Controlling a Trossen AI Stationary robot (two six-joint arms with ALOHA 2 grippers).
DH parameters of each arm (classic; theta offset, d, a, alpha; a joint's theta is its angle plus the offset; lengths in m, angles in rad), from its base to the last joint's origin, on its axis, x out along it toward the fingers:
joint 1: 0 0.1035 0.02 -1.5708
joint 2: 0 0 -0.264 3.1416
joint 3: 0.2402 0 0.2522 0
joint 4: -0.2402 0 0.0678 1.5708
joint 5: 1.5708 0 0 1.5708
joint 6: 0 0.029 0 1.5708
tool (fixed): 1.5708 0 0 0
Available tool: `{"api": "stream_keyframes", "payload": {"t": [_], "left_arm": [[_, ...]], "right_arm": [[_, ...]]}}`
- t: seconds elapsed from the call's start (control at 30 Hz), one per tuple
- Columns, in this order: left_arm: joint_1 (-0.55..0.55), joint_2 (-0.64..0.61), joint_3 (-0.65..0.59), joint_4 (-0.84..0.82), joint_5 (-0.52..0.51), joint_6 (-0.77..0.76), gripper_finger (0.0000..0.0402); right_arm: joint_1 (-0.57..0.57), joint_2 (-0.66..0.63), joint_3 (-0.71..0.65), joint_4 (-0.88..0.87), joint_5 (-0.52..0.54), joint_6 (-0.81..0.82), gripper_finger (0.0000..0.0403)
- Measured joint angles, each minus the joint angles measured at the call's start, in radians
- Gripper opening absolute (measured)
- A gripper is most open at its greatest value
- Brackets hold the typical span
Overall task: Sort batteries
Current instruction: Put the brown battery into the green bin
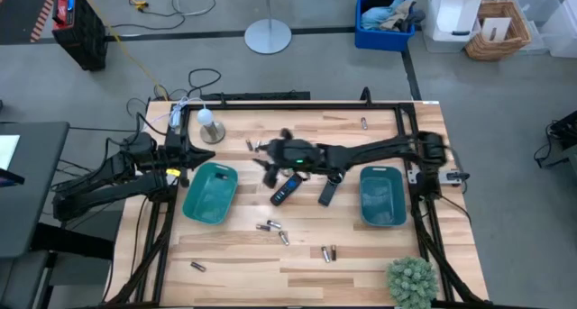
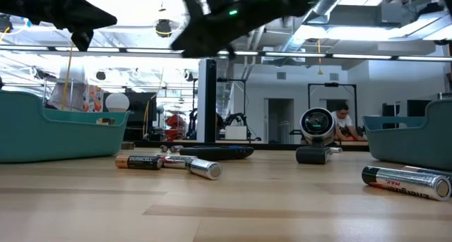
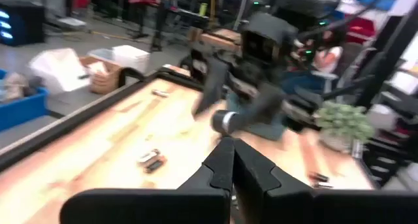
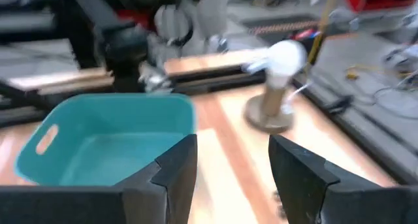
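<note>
Several small batteries lie on their sides about the wooden table: one far back [image 1: 364,122], two by the right arm [image 1: 252,145], a cluster near the middle [image 1: 274,230], a pair toward the front [image 1: 328,252], one front left [image 1: 197,267]. The low view shows five close up [image 2: 145,161] [image 2: 201,167] [image 2: 406,180]. My right gripper [image 4: 232,172] hangs open above the table's middle [image 1: 270,163], with nothing between its fingers, facing the left teal tray [image 4: 111,145]. My left gripper [image 3: 232,165] is shut and held high at the left edge [image 1: 185,160].
Two teal trays stand left [image 1: 209,194] and right [image 1: 381,196] of centre. A black remote [image 1: 287,190] and a flashlight [image 1: 328,191] lie between them. A lamp with a white bulb [image 1: 209,127] stands far left, a green plant [image 1: 413,280] at the front right corner.
</note>
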Motion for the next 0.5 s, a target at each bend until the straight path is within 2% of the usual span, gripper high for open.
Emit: {"api": "stream_keyframes", "payload": {"t": [0.13,0.3,0.5], "left_arm": [[-0.027,0.014,0.000,-0.028,0.025,-0.024,0.0000],[-0.116,0.098,0.000,0.023,0.048,-0.025,0.0007],[-0.310,0.316,0.001,0.145,0.047,-0.025,0.0063]], "right_arm": [[0.007,-0.157,-0.198,0.125,0.051,0.016,0.0204],[0.006,-0.273,-0.351,0.136,0.063,0.041,0.0204],[0.007,-0.328,-0.430,0.137,0.075,0.046,0.0204]]}}
